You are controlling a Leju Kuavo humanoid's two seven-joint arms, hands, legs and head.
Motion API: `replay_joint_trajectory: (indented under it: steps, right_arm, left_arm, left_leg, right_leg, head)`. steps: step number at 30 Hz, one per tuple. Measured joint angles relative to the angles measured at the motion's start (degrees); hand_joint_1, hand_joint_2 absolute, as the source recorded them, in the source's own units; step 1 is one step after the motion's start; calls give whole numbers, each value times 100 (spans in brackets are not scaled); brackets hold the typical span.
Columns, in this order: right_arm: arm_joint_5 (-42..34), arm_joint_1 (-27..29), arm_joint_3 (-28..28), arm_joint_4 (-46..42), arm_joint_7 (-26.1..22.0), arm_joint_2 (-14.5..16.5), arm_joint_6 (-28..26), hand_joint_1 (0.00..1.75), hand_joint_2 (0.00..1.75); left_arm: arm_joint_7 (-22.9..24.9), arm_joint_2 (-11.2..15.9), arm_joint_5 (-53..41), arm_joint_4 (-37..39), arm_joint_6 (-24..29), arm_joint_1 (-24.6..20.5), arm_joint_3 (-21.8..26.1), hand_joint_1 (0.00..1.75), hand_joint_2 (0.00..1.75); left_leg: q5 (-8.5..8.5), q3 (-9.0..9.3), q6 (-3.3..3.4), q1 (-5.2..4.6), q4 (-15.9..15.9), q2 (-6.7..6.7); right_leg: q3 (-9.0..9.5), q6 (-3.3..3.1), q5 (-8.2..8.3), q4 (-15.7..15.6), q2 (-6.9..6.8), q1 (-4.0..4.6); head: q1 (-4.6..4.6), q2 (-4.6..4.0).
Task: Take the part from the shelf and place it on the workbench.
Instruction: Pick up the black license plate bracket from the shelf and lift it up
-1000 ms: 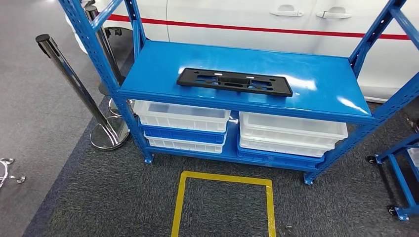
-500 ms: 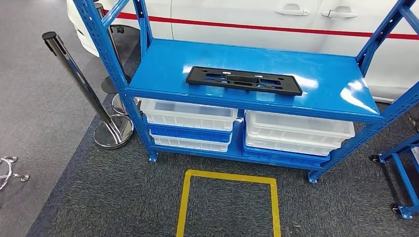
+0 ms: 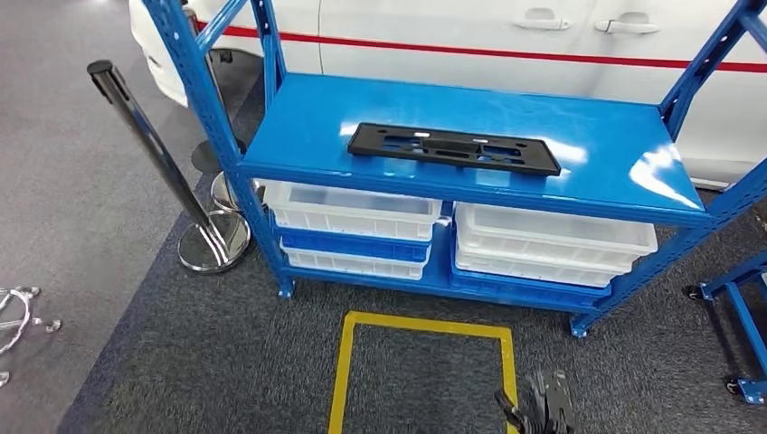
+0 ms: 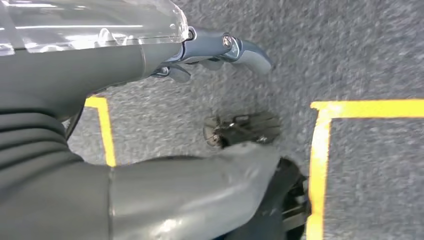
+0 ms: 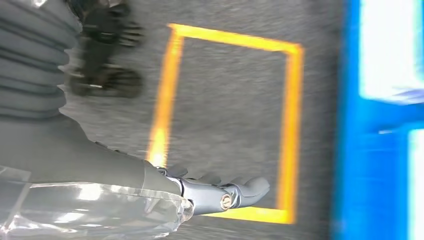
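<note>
Black part flat on the blue shelf, both hands loose, holding nothing; could slide off if grabbed by one end only.

A car workshop or assembly-line demo floor.

A blue steel shelf is standing mid-frame, carrying a black car part and stacked white and blue bins below; a white car with a red stripe is filling the top edge, a chrome barrier post is leaning at left, and yellow floor tape is marking a square on grey carpet at the bottom centre.
</note>
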Motion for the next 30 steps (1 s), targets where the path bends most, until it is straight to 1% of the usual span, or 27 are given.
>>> replay_joint_trajectory:
  steps: [2,3,4,5,7,8,9,10,11,12,13,14,15,16,17,18,19,20,22,23,24,25,26,27,28,29,30]
  right_arm:
    - [-50,-82,50,-121,-289,0,58,0,0]
    - [-98,-121,86,-195,-446,-1,87,0,0]
    - [-153,-157,125,-272,-604,-2,114,0,0]
    - [-213,-185,165,-351,-756,-3,141,0,0]
    - [-361,-206,250,-487,-1013,-7,202,0,0]
    - [-461,-198,293,-538,-1112,-10,243,0,0]
    - [-578,-185,331,-579,-1189,-13,291,0,0]
    - [-696,-174,365,-614,-1246,-15,337,0,0]
    - [-800,-170,394,-645,-1277,-15,375,0,0]
    - [-893,-176,429,-680,-1291,-16,401,0,0]
    - [-959,-194,465,-708,-1293,-16,414,0,0]
    - [-1016,-213,510,-731,-1294,-16,417,0,0]
    - [-1061,-230,559,-746,-1294,-17,411,0,0]
    - [-1090,-240,600,-749,-1294,-20,396,0,0]
    - [-1112,-242,636,-749,-1294,-23,378,0,0]
    - [-1124,-241,665,-750,-1294,-27,361,0,0]
    - [-1135,-243,693,-750,-1294,-29,347,0,0]
    - [-1146,-248,720,-751,-1294,-31,335,0,0]
    - [-1179,-255,771,-753,-1294,-31,320,0,0]
    - [-1197,-255,786,-754,-1294,-31,312,0,0]
    - [-1212,-249,797,-754,-1294,-31,309,0,0]
    - [-1223,-244,804,-754,-1294,-33,308,0,0]
    - [-1232,-241,810,-754,-1294,-34,306,0,0]
    - [-1237,-239,817,-754,-1294,-36,306,0,0]
    - [-1246,-240,825,-755,-1294,-37,304,0,0]
    - [-1260,-244,833,-757,-1294,-37,296,0,0]
    - [-1283,-246,842,-761,-1294,-39,282,0,0]
  left_arm:
    - [-81,-9,-148,0,18,-34,105,0,0]
    - [-122,-15,-227,0,32,-54,163,0,0]
    - [-162,-22,-304,0,49,-80,227,0,0]
    - [-196,-29,-376,0,64,-109,289,0,0]
    - [-252,-37,-500,0,90,-170,392,0,0]
    - [-272,-40,-551,0,99,-195,433,0,0]
    - [-292,-44,-593,0,105,-215,467,0,0]
    - [-310,-47,-628,0,108,-233,498,0,0]
    - [-329,-50,-651,0,105,-253,522,0,0]
    - [-351,-56,-669,0,98,-276,540,0,0]
    - [-370,-63,-684,0,88,-304,555,0,0]
    - [-387,-69,-697,0,78,-337,566,0,0]
    - [-400,-74,-707,0,67,-369,576,0,0]
    - [-407,-75,-714,0,62,-398,585,0,0]
    - [-412,-75,-719,0,57,-424,590,0,0]
    - [-415,-75,-723,-1,54,-441,593,0,0]
    - [-417,-74,-728,-1,51,-455,597,0,0]
    - [-419,-73,-731,-2,49,-466,600,0,0]
    - [-420,-73,-747,-2,45,-472,610,0,0]
    - [-415,-74,-757,-1,44,-468,614,0,0]
    - [-408,-75,-767,-1,43,-462,616,0,0]
    - [-400,-75,-774,0,42,-455,617,0,0]
    - [-393,-75,-776,0,42,-451,618,0,0]
    - [-388,-75,-778,0,42,-449,620,0,0]
    - [-382,-74,-780,0,42,-448,622,0,0]
    - [-374,-75,-782,0,42,-446,624,0,0]
    - [-365,-75,-785,0,42,-446,627,0,0]
  left_leg:
    - [35,-6,103,-7,-21,-7]
    - [53,-7,149,-6,-38,-3]
    - [72,-11,193,-3,-55,3]
    - [88,-19,229,-3,-67,8]
    - [95,-45,268,-26,-67,24]
    - [95,-48,280,-42,-67,34]
    - [93,-44,290,-60,-66,49]
    - [89,-33,297,-79,-66,66]
    - [81,-17,299,-95,-66,90]
    - [73,-2,298,-110,-65,121]
    - [63,4,288,-130,-60,154]
    - [56,4,270,-143,-59,192]
    - [50,1,252,-152,-61,237]
    - [47,1,231,-159,-67,284]
    - [42,12,208,-164,-76,333]
    - [16,19,180,-165,-60,349]
    - [-56,-7,148,-164,24,322]
    - [-184,-82,113,-155,213,269]
    - [-557,-399,52,-110,907,145]
    - [-697,-569,30,-85,1261,121]
    - [-743,-679,11,-63,1483,110]
    - [-670,-692,-4,-43,1492,105]
    - [-493,-596,-14,-25,1278,92]
    - [-268,-424,-18,-6,900,35]
    - [-112,-252,-17,9,525,-79]
    - [-12,-124,-7,19,226,-184]
    - [16,-57,6,20,56,-271]
  right_leg:
    - [-4,68,6,-6,6,-13]
    - [-26,93,-39,45,13,-26]
    - [-94,113,-142,190,20,-34]
    - [-225,124,-305,467,28,-35]
    - [-593,132,-645,1225,38,-22]
    - [-739,129,-720,1515,41,-15]
    - [-793,114,-680,1605,42,-9]
    - [-743,86,-537,1479,36,1]
    - [-593,41,-320,1147,5,20]
    - [-404,-20,-137,740,-87,59]
    - [-246,-74,-8,380,-179,102]
    - [-148,-115,59,137,-245,140]
    - [-119,-139,58,33,-276,170]
    - [-129,-144,66,11,-232,181]
    - [-136,-157,82,-5,-174,168]
    - [-127,-170,100,-31,-129,147]
    - [-117,-188,120,-60,-82,121]
    - [-108,-205,139,-86,-39,93]
    - [-112,-224,150,-95,48,75]
    - [-121,-227,151,-87,96,74]
    - [-130,-226,149,-76,148,72]
    - [-137,-221,147,-59,206,68]
    - [-141,-212,140,-38,268,61]
    - [-144,-196,130,-14,330,53]
    - [-155,-170,120,12,388,51]
    - [-174,-138,115,38,440,46]
    - [-196,-100,117,52,483,43]
  head:
    - [1,0]
    - [2,0]
    - [2,0]
    - [3,0]
    - [3,0]
    - [3,0]
    - [3,0]
    - [3,0]
    - [3,0]
    - [2,0]
    - [2,0]
    - [1,0]
    - [1,0]
    - [1,0]
    - [1,0]
    - [2,0]
    - [0,0]
    - [-1,0]
    - [-2,0]
    - [-1,0]
    - [-1,0]
    - [-1,0]
    - [-1,0]
    - [-1,0]
    - [-1,0]
    - [0,0]
    - [0,0]
